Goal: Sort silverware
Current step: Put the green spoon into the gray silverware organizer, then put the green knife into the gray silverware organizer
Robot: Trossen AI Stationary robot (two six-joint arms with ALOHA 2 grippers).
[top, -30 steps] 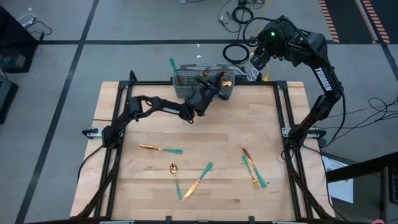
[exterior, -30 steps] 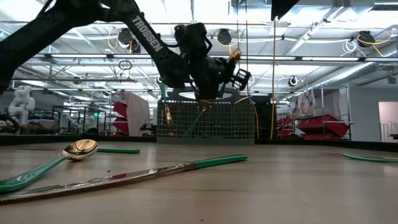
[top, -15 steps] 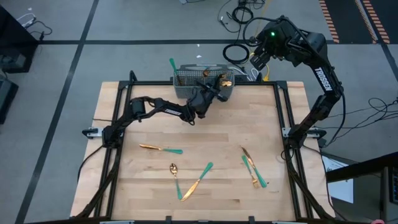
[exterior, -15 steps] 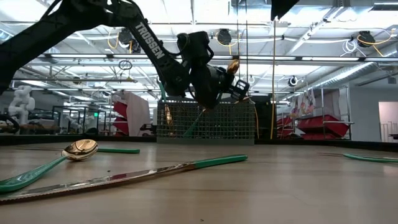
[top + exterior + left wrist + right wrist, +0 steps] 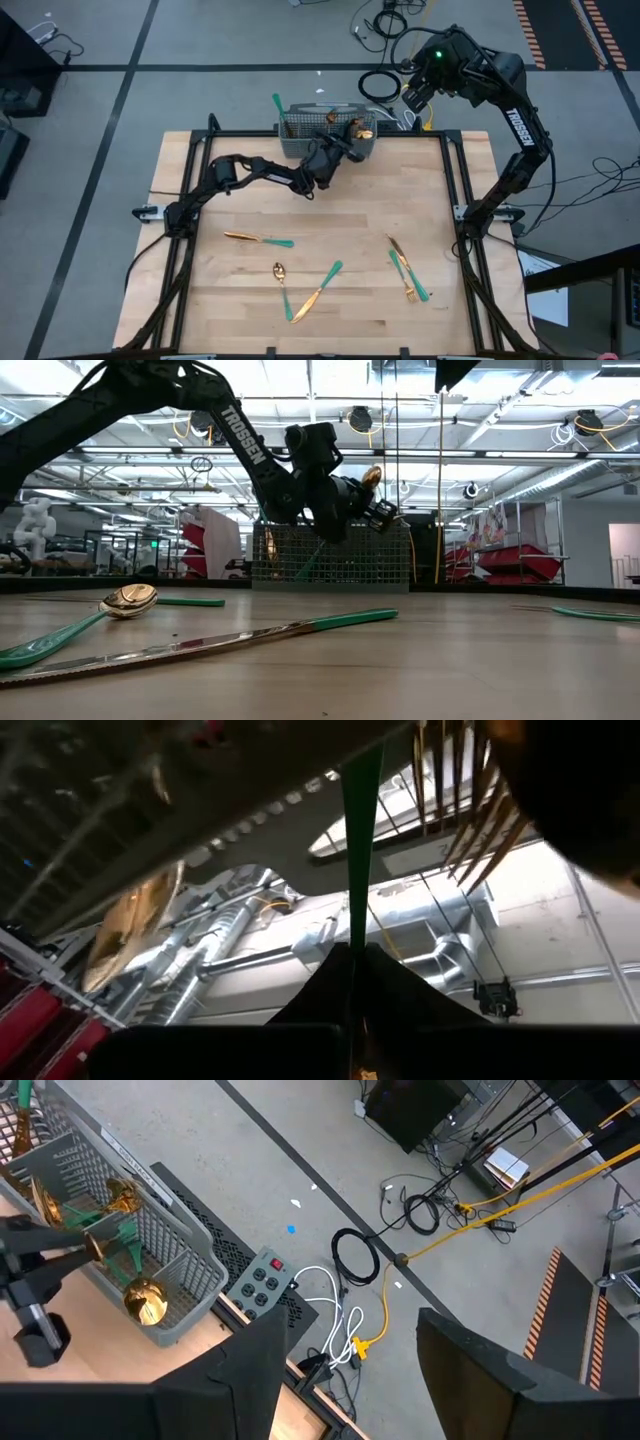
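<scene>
A grey wire-mesh basket (image 5: 290,148) stands at the table's far edge with several pieces of silverware upright in it. My left gripper (image 5: 347,143) reaches over the basket's near right part, shut on one teal-handled piece (image 5: 358,840). That piece's gold head (image 5: 371,477) sticks up above the fingers. More silverware lies flat on the table: a knife (image 5: 258,239), a spoon (image 5: 283,285), another knife (image 5: 322,288) and a small group with a fork (image 5: 408,272). My right gripper (image 5: 360,1380) hangs open, high beyond the table's far right corner, holding nothing. My left gripper pinches the slim teal handle (image 5: 354,935) between its two fingers. They come roughly level from the table's near left side. The piece is tilted, gold head up and handle running on toward the basket (image 5: 330,560). I cannot tell whether its lower end touches anything there.
Black frame rails run along the table's left and right edges (image 5: 462,200). Cables and a small button box (image 5: 262,1280) lie on the floor behind the basket. The middle of the wooden table (image 5: 330,210) is bare.
My left gripper has sunk a little toward the basket with the piece still in its fingers, and the gold head stands lower than before. My right arm has kept still.
</scene>
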